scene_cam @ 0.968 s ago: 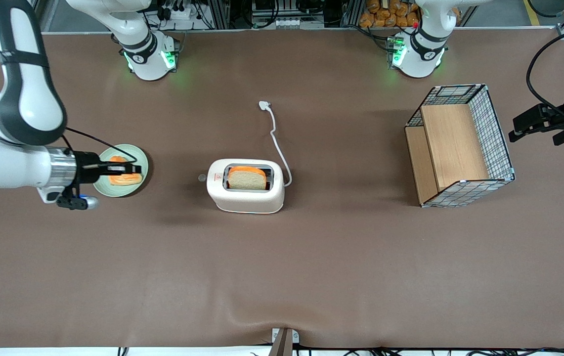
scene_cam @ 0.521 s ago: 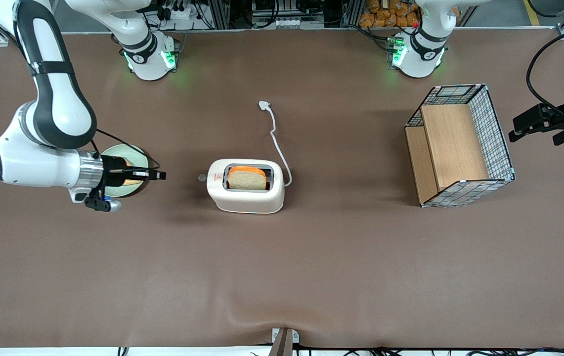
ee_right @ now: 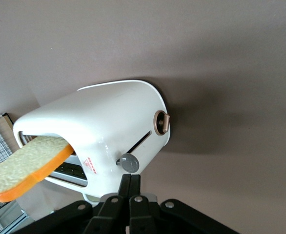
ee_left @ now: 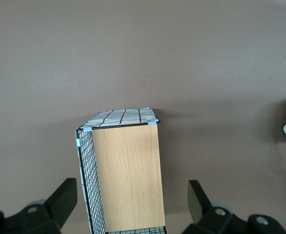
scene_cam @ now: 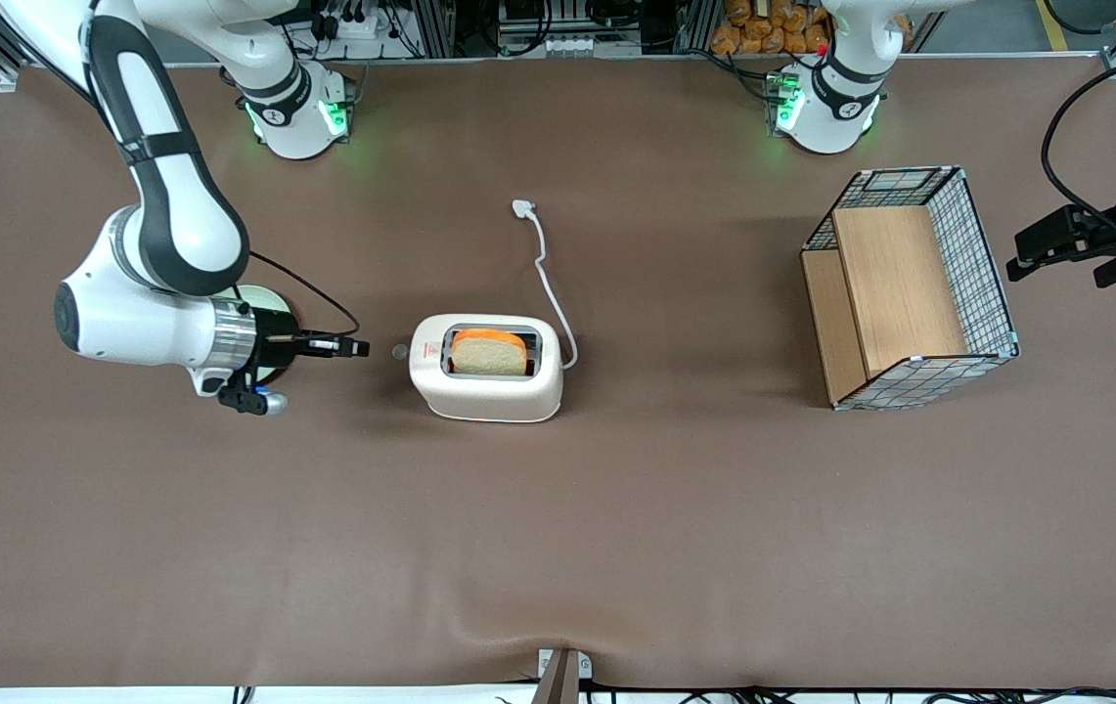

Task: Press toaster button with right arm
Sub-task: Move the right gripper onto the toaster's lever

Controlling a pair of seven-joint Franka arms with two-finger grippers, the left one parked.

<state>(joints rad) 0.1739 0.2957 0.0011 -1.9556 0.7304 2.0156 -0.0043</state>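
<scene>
My gripper (scene_cam: 354, 346), jaws pressed together and holding nothing, points straight at the button (ee_right: 129, 162) on the toaster (scene_cam: 486, 369) end facing me, near but apart.

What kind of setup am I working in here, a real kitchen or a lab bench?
Most likely a robotics lab bench, not a kitchen: a brown-covered table, arm bases bolted along its edge, cabling and aluminium framing nearby. The gripper, shut, hangs beside the toaster, near its button.

On the counter (scene_cam: 616, 548): one toaster (scene_cam: 486, 369), bread slices (scene_cam: 489, 354), one plate (scene_cam: 269, 303), one wire basket (scene_cam: 913, 286); two pincers (scene_cam: 358, 347).
</scene>
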